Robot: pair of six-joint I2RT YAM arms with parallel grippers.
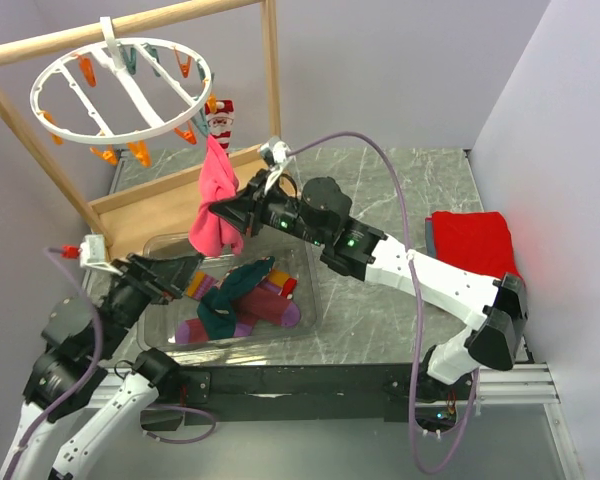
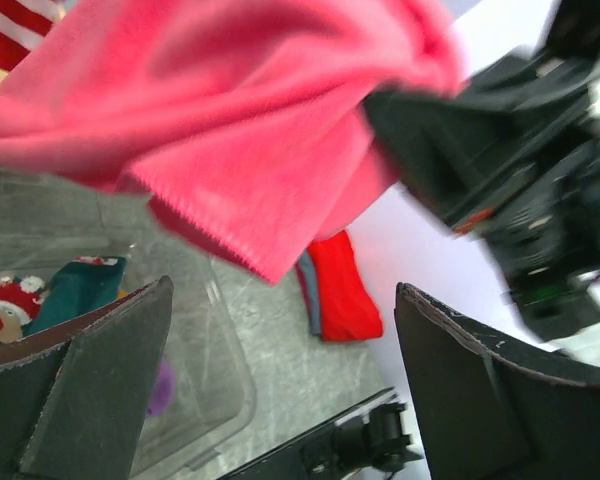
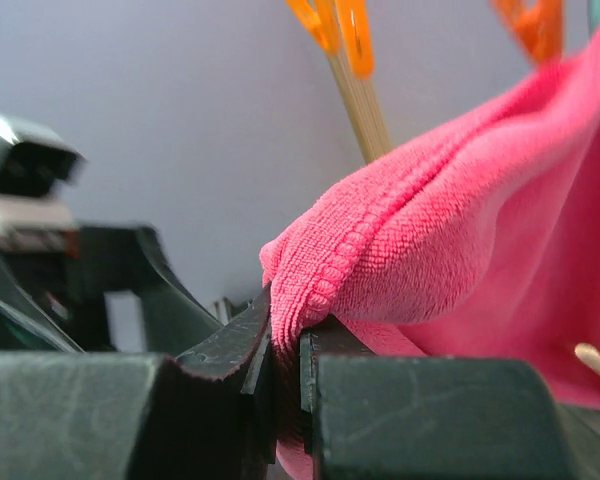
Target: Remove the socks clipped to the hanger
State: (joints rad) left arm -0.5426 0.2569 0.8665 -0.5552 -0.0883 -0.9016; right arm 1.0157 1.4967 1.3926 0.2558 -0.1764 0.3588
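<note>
The white ring hanger with orange and teal clips hangs from the wooden rail at upper left. A magenta pink sock hangs below its right side; whether a clip still holds its top I cannot tell. My right gripper is shut on this pink sock, pinching a fold. A red-and-white striped sock stays clipped behind it. My left gripper is open and empty, below the pink sock and above the bin.
A clear plastic bin on the table holds teal and purple-maroon socks. A big folded red cloth lies at the right. The wooden frame and its base board stand at the back left.
</note>
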